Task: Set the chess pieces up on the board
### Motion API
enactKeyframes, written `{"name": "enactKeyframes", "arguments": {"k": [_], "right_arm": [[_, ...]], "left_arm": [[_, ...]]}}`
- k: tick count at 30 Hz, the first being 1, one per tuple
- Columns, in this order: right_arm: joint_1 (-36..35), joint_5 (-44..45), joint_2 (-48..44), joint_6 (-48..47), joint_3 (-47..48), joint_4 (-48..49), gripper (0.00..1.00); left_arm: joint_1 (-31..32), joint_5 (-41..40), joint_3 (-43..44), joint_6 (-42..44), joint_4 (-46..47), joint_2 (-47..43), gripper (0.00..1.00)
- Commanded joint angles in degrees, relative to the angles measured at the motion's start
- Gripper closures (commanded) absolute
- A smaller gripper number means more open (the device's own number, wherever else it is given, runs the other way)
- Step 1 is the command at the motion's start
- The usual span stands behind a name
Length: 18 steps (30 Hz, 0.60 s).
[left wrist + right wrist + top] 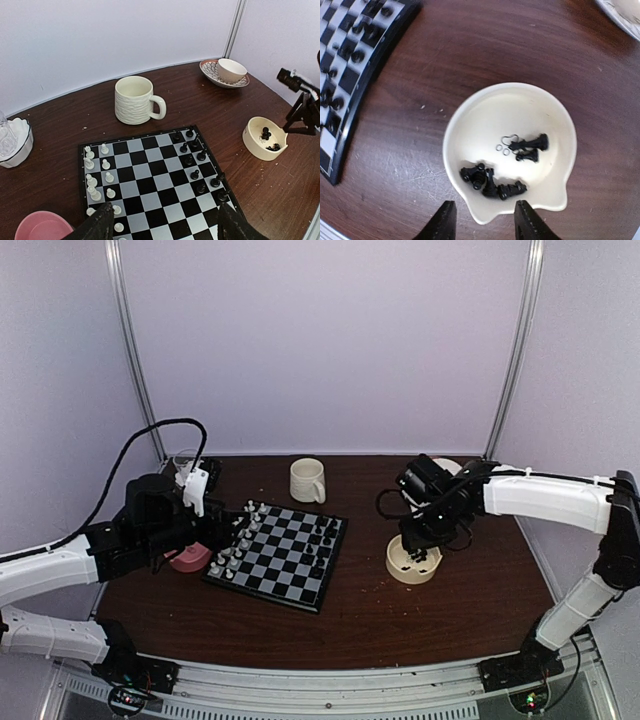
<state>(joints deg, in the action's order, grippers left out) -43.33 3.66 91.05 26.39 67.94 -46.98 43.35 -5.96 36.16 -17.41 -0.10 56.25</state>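
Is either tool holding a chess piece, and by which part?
Nothing is held: left tool open over the board, right tool open above the cream bowl.

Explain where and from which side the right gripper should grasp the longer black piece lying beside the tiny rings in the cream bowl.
Probably pinch its slim stem, between base and head, descending from straight above. The longer black piece lies on its side, clear of the heaped pieces, and the cream bowl has a wall that blocks sideways approaches.

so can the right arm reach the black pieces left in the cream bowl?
Probably yes. The right hand hangs open over the bowl, and nothing covers the black pieces lying loose inside.
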Motion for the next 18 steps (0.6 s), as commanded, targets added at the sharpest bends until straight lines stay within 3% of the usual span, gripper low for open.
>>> {"name": "enactKeyframes", "arguments": {"k": [1, 3, 9, 18], "right_arm": [[0.4, 11.9, -9.4, 8.7, -4.1, -2.8, 0.39], [0.6, 13.4, -13.2, 12.4, -7.3, -1.5, 0.33], [1.1, 14.5, -15.1, 31.1, -11.3, -2.8, 0.36], [1.1, 15.7, -8.7, 34.8, -10.4, 1.2, 0.36]], "left_arm": [[0.3, 0.6, 2.0, 0.7, 1.3, -0.1, 0.29], [0.4, 0.6, 2.0, 0.6, 1.4, -0.2, 0.29], [0.6, 0.8, 1.9, 0.4, 1.4, -0.4, 0.29], [0.6, 0.8, 1.8, 0.3, 1.5, -0.5, 0.29]]}}
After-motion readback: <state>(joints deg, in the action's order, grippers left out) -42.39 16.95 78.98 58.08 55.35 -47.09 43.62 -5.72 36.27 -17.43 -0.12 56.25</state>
